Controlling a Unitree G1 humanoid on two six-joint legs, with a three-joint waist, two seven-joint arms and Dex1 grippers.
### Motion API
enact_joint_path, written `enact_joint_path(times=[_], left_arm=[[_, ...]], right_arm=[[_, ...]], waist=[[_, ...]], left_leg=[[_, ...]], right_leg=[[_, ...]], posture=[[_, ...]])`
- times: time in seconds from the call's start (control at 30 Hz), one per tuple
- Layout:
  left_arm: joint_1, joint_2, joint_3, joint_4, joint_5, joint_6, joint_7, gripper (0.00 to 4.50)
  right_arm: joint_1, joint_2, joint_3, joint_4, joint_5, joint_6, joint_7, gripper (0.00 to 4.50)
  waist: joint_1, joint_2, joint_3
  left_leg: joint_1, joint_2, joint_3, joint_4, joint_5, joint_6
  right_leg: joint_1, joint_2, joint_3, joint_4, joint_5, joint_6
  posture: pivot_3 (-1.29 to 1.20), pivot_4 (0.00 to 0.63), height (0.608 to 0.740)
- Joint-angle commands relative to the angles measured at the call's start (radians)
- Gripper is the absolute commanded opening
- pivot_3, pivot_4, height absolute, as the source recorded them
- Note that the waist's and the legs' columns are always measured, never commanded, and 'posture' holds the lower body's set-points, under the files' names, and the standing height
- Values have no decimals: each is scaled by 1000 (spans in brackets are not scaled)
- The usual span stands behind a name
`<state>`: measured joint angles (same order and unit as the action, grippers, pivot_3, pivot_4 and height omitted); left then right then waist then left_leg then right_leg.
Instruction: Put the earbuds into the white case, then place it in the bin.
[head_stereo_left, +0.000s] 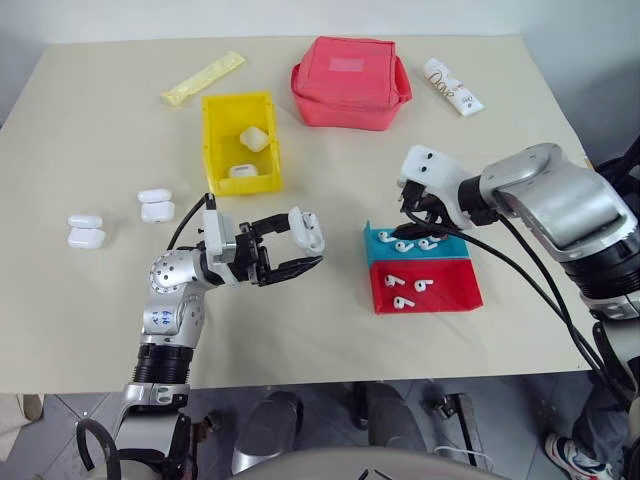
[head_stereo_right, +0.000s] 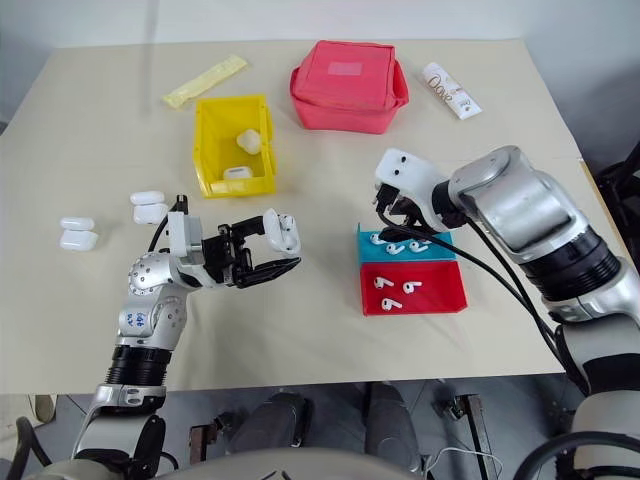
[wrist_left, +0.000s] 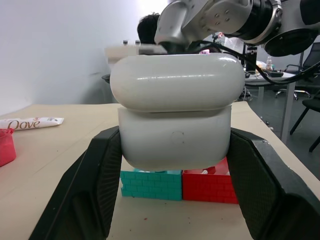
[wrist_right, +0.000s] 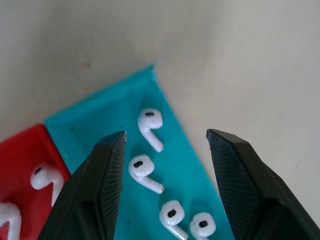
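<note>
A: Where's the white case (head_stereo_left: 306, 229)?
B: Pinched lid-up in the left claw (head_stereo_left: 296, 249), above the table (head_stereo_left: 100, 300).
A: The earbuds (wrist_right: 149, 123)?
B: 4 in the teal tray (wrist_right: 90, 125), under the spread right claw (wrist_right: 165, 165).

An office or lab: office chairs (wrist_left: 311, 102) and a desk (wrist_left: 265, 75) stand beyond the beige counter (head_stereo_left: 100, 300) on a tiled floor (head_stereo_left: 70, 415)
</note>
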<state>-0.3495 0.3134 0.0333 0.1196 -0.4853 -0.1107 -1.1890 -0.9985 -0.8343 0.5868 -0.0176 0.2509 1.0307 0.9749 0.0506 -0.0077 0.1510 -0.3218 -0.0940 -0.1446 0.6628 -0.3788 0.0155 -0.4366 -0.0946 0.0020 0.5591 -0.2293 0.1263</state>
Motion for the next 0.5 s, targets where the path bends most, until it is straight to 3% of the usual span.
enact_joint_path(times=[0.03,0.27,0.5], left_arm=[[8,7,7,-57,-24,4,13,2765],[17,14,12,-69,-26,12,22,2765],[23,14,8,-81,-27,16,32,2765]], right_arm=[[-40,19,10,27,-51,-3,26,2666],[-27,13,29,9,-112,-32,84,2666],[-46,87,11,60,-138,-47,88,2666]], waist=[[0,0,0],[-1,0,0],[-5,0,0]], left_leg=[[0,0,0,0,0,0],[0,1,0,0,0,0],[0,1,0,0,0,0]], right_leg=[[0,0,0,0,0,0],[-1,1,0,0,0,0],[-1,1,0,1,0,0]], posture=[[0,150,740],[0,150,740],[0,150,740]])
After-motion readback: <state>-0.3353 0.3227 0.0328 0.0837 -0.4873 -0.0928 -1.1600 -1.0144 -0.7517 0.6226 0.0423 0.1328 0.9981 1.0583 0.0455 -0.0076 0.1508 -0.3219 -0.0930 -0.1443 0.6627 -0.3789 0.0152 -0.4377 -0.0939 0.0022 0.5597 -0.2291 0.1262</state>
